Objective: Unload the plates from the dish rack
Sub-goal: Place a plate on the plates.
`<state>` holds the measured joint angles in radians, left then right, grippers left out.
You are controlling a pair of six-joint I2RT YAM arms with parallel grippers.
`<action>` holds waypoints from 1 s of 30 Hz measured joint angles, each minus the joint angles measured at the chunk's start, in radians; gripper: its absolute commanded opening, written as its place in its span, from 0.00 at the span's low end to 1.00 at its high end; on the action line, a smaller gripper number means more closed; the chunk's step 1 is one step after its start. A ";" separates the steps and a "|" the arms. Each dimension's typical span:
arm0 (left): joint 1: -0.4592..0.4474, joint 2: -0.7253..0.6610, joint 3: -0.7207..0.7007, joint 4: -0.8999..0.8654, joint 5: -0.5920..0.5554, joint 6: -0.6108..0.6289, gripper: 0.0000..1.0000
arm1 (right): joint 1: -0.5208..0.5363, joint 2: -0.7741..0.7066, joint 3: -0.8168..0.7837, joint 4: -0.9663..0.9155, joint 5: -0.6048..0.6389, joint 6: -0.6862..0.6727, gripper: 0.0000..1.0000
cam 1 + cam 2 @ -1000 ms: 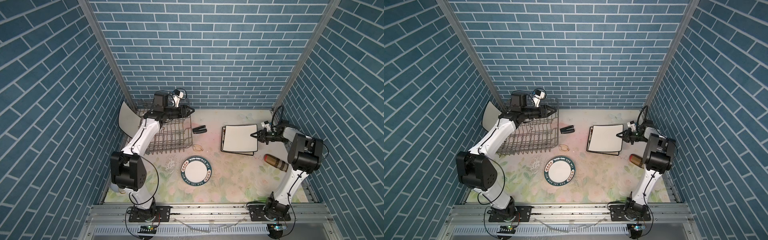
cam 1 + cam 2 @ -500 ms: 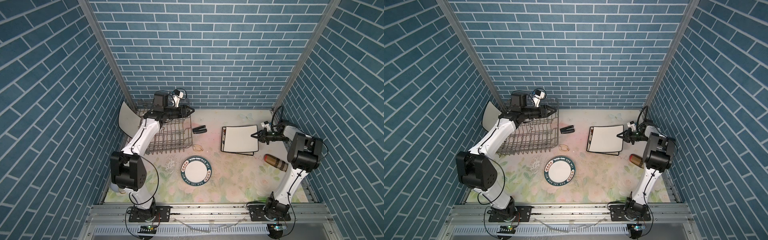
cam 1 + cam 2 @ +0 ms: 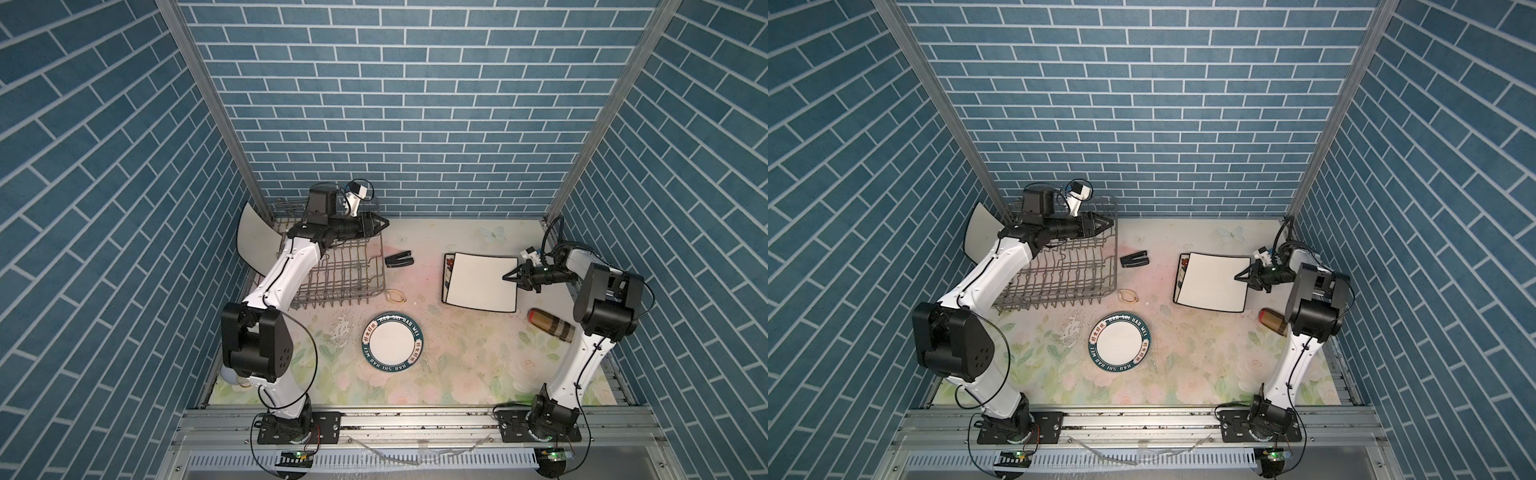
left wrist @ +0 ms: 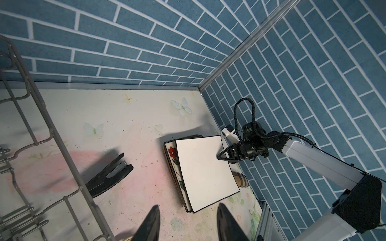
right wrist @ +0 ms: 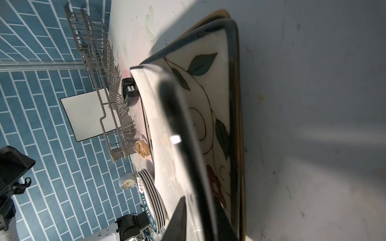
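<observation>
The grey wire dish rack (image 3: 340, 270) stands at the back left with no plate between its tines. A cream square plate (image 3: 250, 237) leans on the left wall beside it. My left gripper (image 3: 384, 224) hovers open and empty over the rack's far right corner. At the right lies a stack of square plates: a black-edged cream plate (image 3: 482, 282) on top, the flowered plate (image 3: 448, 274) under it. My right gripper (image 3: 509, 277) straddles the cream plate's right rim (image 5: 188, 146), jaws slightly apart, open. Several round teal-rimmed plates (image 3: 392, 347) are stacked at mid-table.
A black stapler (image 3: 399, 260) lies between rack and square stack. A tan band (image 3: 395, 296) sits off the rack's near right corner. A brown cylinder (image 3: 550, 324) lies near the right arm. Brick walls close in on three sides.
My right gripper's jaws have parted a little at the cream plate's rim, and the plate has come lower, its right rim still raised off the stack. The left arm has stayed still.
</observation>
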<state>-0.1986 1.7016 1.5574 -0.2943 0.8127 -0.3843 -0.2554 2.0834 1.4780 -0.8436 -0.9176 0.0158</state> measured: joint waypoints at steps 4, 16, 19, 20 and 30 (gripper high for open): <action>0.000 0.000 -0.002 -0.001 0.000 0.000 0.46 | 0.000 0.003 0.014 -0.018 0.036 -0.009 0.26; 0.000 0.000 -0.014 0.000 0.003 0.000 0.46 | 0.000 0.023 0.061 -0.064 0.137 -0.018 0.27; 0.000 -0.001 -0.018 0.000 0.005 0.000 0.46 | 0.000 0.026 0.069 -0.070 0.153 -0.018 0.26; 0.000 -0.001 -0.019 0.000 0.005 0.000 0.46 | 0.000 0.026 0.069 -0.071 0.157 -0.018 0.25; 0.000 -0.003 -0.039 0.000 0.012 0.000 0.46 | 0.000 0.029 0.080 -0.090 0.183 -0.020 0.17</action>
<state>-0.1986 1.6989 1.5185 -0.2939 0.8246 -0.3840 -0.2554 2.1120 1.5581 -0.9340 -0.7341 -0.0044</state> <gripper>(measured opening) 0.460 0.199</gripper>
